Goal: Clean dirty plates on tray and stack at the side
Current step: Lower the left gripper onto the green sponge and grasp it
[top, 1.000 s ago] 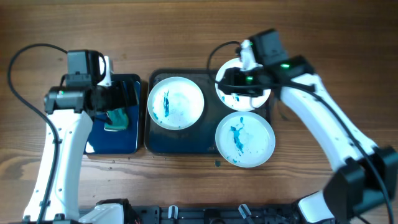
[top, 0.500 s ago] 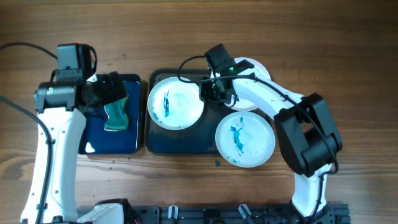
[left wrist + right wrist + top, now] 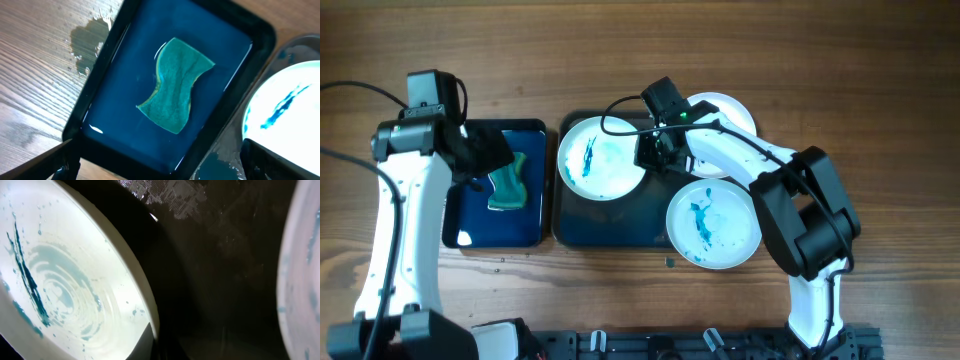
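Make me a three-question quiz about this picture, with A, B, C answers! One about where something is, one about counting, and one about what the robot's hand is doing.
1. Where is the green sponge?
A. in the small blue tray
B. on a plate
C. on the bare wood

2. How many white plates are there?
A. two
B. three
C. five

3. What is the left gripper doing?
A. open, holding nothing
B. shut on the sponge
C. shut on a plate

Answers:
1 A, the sponge lies flat inside that tray.
2 B, three round plates show from above.
3 A, its fingers stand far apart above the sponge.
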